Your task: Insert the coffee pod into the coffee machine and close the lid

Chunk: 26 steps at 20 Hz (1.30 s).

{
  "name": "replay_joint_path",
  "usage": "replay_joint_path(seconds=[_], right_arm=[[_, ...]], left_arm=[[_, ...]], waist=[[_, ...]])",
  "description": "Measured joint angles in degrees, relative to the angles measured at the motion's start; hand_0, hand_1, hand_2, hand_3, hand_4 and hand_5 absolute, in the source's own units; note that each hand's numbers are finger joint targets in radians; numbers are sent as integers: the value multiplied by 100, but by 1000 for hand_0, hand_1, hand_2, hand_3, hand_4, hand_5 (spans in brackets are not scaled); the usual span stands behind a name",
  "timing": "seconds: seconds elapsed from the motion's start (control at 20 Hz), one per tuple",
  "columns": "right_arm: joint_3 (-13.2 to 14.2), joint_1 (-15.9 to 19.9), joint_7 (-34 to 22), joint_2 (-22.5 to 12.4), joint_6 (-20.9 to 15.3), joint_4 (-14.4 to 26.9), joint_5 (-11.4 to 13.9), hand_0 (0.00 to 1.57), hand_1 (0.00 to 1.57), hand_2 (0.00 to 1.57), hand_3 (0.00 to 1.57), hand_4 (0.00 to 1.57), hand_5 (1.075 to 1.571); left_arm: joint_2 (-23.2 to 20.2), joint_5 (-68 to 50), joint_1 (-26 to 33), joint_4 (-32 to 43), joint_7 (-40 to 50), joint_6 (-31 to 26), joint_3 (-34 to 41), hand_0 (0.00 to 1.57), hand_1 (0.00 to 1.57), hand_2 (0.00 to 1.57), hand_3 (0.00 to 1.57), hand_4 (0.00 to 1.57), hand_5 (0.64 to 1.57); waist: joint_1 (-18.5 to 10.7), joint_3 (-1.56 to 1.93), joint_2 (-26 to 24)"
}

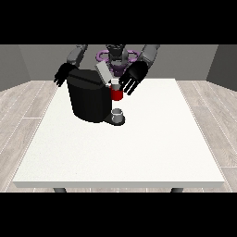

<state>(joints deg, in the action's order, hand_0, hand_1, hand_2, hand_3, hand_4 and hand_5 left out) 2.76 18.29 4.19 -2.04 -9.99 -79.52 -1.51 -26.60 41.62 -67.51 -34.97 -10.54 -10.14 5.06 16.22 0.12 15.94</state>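
Note:
A black coffee machine [88, 99] stands on the white table [139, 148], left of centre at the back. Its grey lid [102, 72] is tilted up and open. A red part of the machine [116, 94] shows under the lid, with a small pale pod [115, 83] on top of it. A grey cup [118, 115] sits on the machine's base. The hand at the view's right [133, 77] hovers beside the lid and above the red part with its fingers spread. The hand at the view's left [63, 74] hangs behind the machine's left side, fingers relaxed.
The table's wide front and right parts stretch from the machine to the edges. A wooden floor surrounds the table.

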Motion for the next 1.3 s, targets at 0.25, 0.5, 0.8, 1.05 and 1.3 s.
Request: replay_joint_path(seconds=[0.25,0.5,0.8,1.05,1.3], right_arm=[[115,-6,19,-71,36,101,-70,0,0,0,0,338,1571],[122,65,-15,-38,-81,198,-14,0,0,0,0,424,1571],[150,-199,92,0,-47,385,-61,0,0,0,0,427,1571],[261,-387,97,-58,19,392,-183,0,0,0,0,434,1571],[342,-742,142,-58,10,445,-232,0,0,0,0,399,1571]], left_arm=[[-99,97,25,1,-70,-158,-65,0,0,0,0,0,1571],[43,180,60,-13,-22,-158,-124,0,0,0,0,0,1571],[249,229,204,-115,175,-211,-171,0,0,0,0,0,1571],[456,96,563,-196,145,-196,-81,0,0,0,0,0,1571],[895,-581,981,-262,118,-147,455,0,0,0,0,249,1571]], waist=[[-54,-1,-19],[-134,-8,-115],[-266,-11,-512],[-429,-10,-838],[-745,-14,-1362]])
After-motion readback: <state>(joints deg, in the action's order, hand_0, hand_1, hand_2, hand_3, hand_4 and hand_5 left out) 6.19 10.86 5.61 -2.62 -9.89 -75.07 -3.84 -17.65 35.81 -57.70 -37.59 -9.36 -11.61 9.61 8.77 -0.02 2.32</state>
